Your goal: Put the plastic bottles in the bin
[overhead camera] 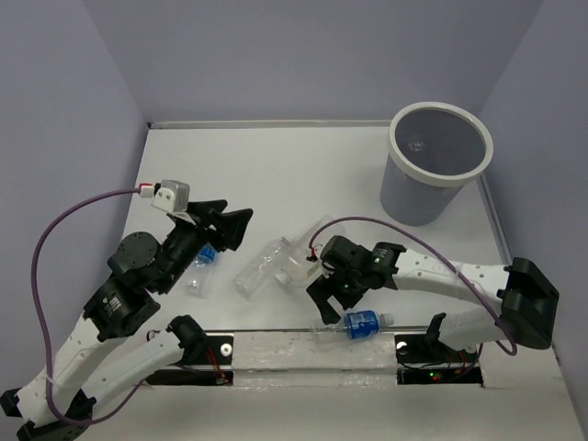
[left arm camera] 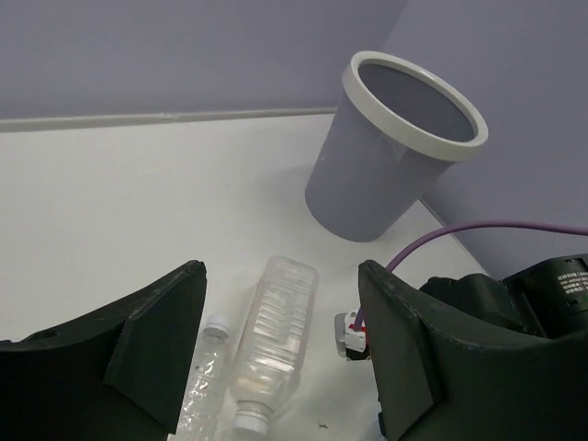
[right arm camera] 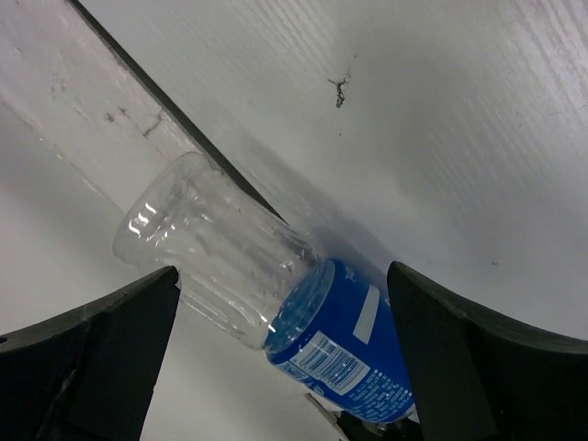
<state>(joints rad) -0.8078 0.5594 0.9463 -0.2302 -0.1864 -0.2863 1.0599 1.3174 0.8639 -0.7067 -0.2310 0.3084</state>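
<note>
The blue-label bottle point(overhead camera: 360, 323) point(right arm camera: 276, 294) lies on its side at the lower centre of the top view, across a dark slit point(right arm camera: 175, 119) in the desk point(overhead camera: 303, 175) near its bottom edge. The right jaws are released and straddle this bottle, one finger point(right arm camera: 119, 349) at each side of it, not clenched on it

A clear bottle point(overhead camera: 262, 268) lies on its side at the centre of the top view. A small bottle point(overhead camera: 200, 274) with a blue bit at its upper end lies to its left, partly under the left arm point(overhead camera: 138, 276)

The left jaws are also released and hold nothing. In the left wrist view a wide bottle point(left arm camera: 276, 340) and a slim bottle point(left arm camera: 207, 386) lie side by side at the lower middle, showing between the spread fingers point(left arm camera: 156, 340)

The bin point(overhead camera: 413, 200) point(left arm camera: 367, 184) stands upright in the upper right of the top view, well apart from every bottle on the desk
</note>
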